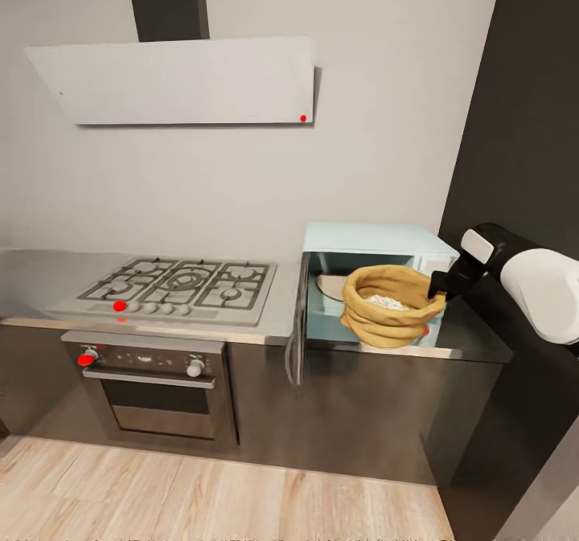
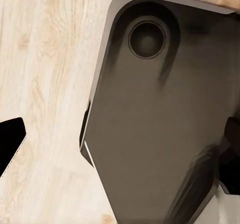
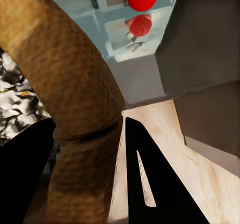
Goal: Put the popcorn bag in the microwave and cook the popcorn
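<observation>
In front of me the popcorn bag (image 1: 392, 306) hangs upright at the open mouth of the microwave (image 1: 378, 245), tan, ringed with folds, white popcorn inside. My right gripper (image 3: 90, 174) pinches its rolled rim. The microwave door (image 1: 297, 320) stands wide open over the grey countertop (image 1: 474, 340).

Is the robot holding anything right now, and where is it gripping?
Yes: the right gripper pinches the popcorn bag by its rolled rim, one finger inside the mouth, one outside.
</observation>
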You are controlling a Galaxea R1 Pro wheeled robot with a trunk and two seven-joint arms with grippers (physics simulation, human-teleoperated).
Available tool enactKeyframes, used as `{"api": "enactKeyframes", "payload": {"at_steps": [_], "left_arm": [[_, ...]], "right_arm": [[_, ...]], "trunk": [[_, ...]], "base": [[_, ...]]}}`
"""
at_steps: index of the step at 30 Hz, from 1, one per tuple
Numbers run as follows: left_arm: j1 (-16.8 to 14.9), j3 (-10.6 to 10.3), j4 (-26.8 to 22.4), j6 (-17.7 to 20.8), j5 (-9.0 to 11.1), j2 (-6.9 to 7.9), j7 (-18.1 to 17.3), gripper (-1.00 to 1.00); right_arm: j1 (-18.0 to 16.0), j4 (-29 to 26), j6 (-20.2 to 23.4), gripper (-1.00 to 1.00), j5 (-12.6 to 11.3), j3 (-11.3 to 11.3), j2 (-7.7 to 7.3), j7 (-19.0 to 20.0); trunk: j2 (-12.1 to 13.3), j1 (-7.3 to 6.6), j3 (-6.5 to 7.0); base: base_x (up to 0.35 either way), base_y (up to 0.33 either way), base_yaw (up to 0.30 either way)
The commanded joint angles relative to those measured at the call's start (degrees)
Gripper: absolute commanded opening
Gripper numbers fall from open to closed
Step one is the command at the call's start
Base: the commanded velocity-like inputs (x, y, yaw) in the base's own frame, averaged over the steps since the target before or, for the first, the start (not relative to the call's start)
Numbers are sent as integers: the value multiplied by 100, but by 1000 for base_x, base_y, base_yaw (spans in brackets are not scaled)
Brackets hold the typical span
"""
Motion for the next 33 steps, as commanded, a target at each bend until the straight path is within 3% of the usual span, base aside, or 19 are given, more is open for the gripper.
{"api": "enactKeyframes", "payload": {"at_steps": [1, 12, 17, 18, 19, 20, 22, 23, 24, 25, 27, 31, 33], "left_arm": [[-3, 16, -3, 10, 0, 1, 9, 100], [-3, 16, -3, 10, 0, 3, 9, 100], [-3, 9, -3, 10, 0, 3, 9, 100], [-3, 8, -3, 10, 0, 3, 9, 100], [-3, 10, -3, 10, 0, 3, 9, 100], [-3, 9, -3, 10, 0, 3, 9, 100], [-3, 9, -3, 10, 0, 3, 9, 100], [-3, 11, -3, 10, 0, 3, 9, 100], [-3, 11, -3, 10, 0, 3, 9, 100], [-3, 12, -3, 10, 0, 3, 9, 100], [-3, 15, -3, 10, 0, 3, 9, 100], [-3, 16, -3, 10, 0, 3, 9, 100], [-3, 14, -3, 10, 0, 3, 9, 100]], "right_arm": [[-9, -24, 4, -100, -38, -44, -1, -61], [-9, -191, 10, -100, -34, -175, -2, -123], [-9, -191, 11, -100, -33, -368, -2, -738], [-9, -191, 11, -100, -33, -560, -2, -895], [-9, -191, 8, -100, -33, -889, -2, -1116], [-9, -191, 5, -100, -33, -1394, -2, -1546], [-9, -197, -28, -100, -33, -2489, -2, -2801], [-7, -199, -51, -100, -42, -3327, -2, -3740], [-8, -204, -64, -100, -46, -3953, 0, -4328], [-9, -206, -70, -100, -48, -4425, 3, -4697], [-9, -208, -75, -100, -45, -4775, 5, -4968], [-6, -209, -292, -100, -34, -4935, 7, -5163], [-7, -209, -566, -100, -37, -4958, 8, -5487]], "trunk": [[-5, -1, -7], [-5, -1, -7], [-5, -1, -7], [-5, -1, -7], [-5, -1, -7], [-5, -1, -7], [-5, -1, -7], [-5, -1, -7], [-5, -1, -7], [-5, -1, -7], [-5, -1, -7], [-5, -1, -7], [-5, -1, -7]], "base": [[-84, 249, 0], [-8, 58, 0], [0, 0, 0], [0, 0, 0], [0, 0, 0], [0, 0, 0], [0, 0, 0], [0, 0, 0], [0, 0, 0], [0, 0, 0], [0, 0, 0], [0, 0, 0], [0, 0, 0]]}}
